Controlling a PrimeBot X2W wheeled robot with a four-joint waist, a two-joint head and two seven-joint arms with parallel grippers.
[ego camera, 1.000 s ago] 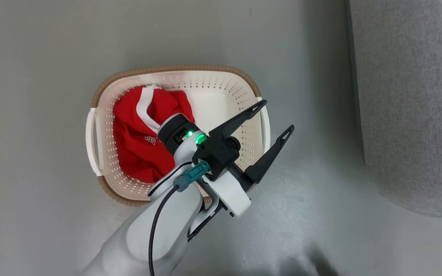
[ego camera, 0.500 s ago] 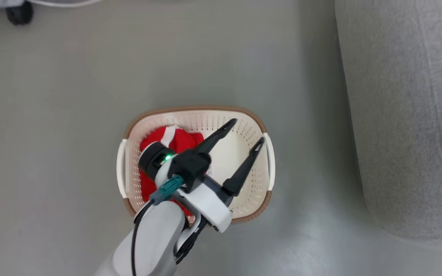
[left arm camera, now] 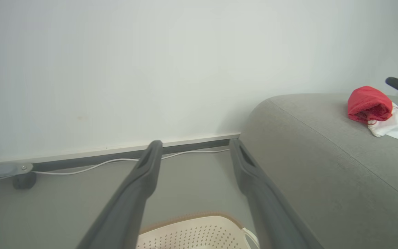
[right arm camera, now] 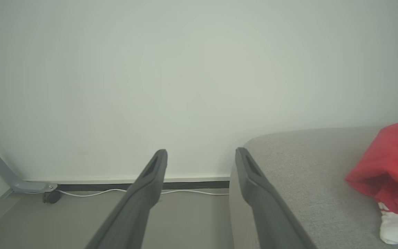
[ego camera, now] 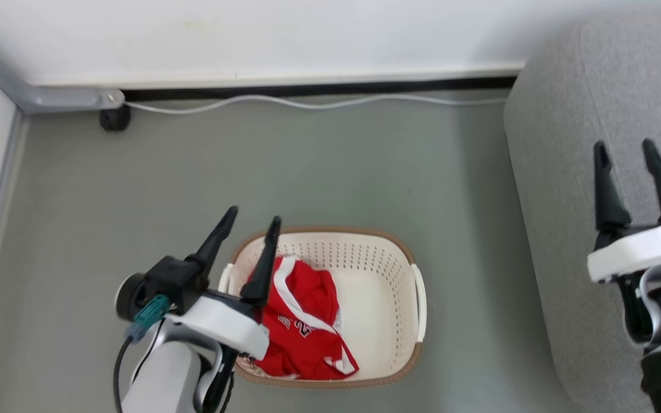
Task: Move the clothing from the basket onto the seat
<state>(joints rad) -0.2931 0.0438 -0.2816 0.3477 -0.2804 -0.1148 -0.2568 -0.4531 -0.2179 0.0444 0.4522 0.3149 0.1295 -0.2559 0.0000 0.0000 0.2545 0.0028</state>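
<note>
Clothing (ego camera: 302, 332) in basket (ego camera: 376, 269): looks soft, light, limp; best pinch raised fold near white stripe. Left pincer (ego camera: 253, 215) wide, empty; right pincer (ego camera: 623, 145) wide, empty, by seat (ego camera: 554, 172).

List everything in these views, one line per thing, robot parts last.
basket: one, cream with brown rim, on the floor
seat: one, grey, right of the basket
clothing in basket: one heap, red and white, basket's left half
clothing on seat: one bundle, red and white, seat top
cable: one, white, along the floor's far edge
rail: one, grey, far left corner
wheel: one, black, under the rail's end
left tool: one, dark fingers open, above basket's left rim
right tool: one, dark fingers open, over the seat
</note>
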